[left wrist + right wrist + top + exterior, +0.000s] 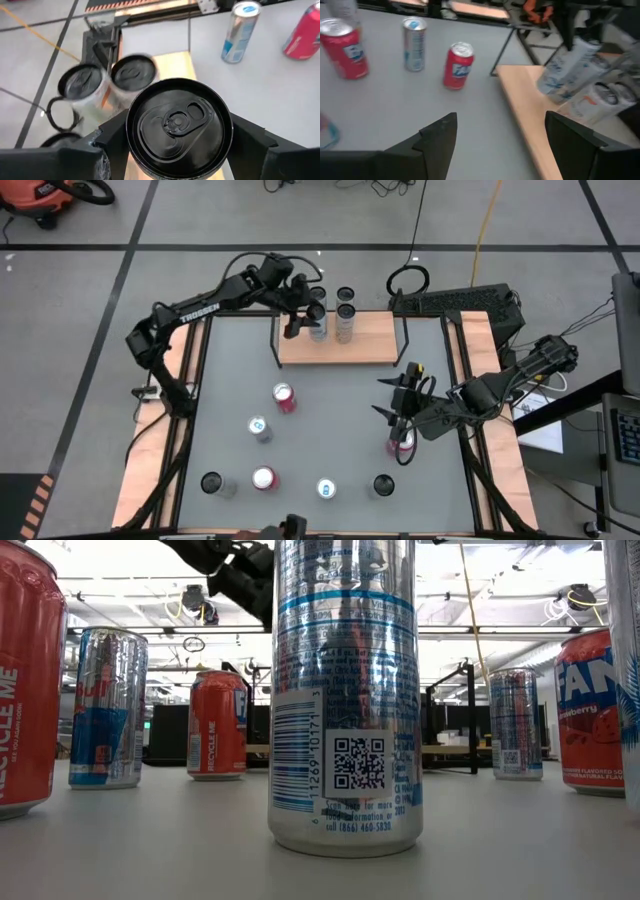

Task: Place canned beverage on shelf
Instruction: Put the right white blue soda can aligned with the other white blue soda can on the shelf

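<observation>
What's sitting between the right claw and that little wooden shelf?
Nothing: in the right wrist view, only bare grey table lies between the right claw, open and empty, and the shelf.

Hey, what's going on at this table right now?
The left gripper is closed around a black-topped silver can over the light-wood shelf with black rod ends, beside three similar cans already standing there. The right gripper is open, hovering above a red can on the grey table. Several more red and silver cans wait on the tabletop.
</observation>
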### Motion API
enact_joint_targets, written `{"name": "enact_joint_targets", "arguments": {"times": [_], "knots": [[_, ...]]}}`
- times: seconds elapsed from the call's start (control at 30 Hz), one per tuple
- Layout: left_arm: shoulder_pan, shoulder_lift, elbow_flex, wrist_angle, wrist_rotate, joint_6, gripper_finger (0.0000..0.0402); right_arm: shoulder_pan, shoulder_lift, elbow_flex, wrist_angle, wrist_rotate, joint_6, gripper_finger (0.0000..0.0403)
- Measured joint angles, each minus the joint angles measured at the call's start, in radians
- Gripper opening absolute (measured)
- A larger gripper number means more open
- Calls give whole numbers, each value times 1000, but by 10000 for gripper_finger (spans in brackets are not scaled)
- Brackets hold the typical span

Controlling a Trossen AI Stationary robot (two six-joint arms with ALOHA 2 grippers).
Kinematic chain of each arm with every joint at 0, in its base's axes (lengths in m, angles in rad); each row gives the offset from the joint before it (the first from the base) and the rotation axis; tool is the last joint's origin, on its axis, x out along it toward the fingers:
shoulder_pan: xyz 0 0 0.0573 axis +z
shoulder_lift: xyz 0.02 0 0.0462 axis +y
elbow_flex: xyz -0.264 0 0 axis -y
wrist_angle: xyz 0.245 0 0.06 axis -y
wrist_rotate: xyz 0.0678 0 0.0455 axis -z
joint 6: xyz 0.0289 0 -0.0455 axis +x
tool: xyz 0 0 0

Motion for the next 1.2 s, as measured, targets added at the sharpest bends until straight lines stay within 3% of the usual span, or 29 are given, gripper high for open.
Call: {"name": "enact_joint_targets", "arguments": {"times": [1.2], "knots": [[14,126,0,70,-68,2,249,0,0,-1,-57,-32,15,263]]}}
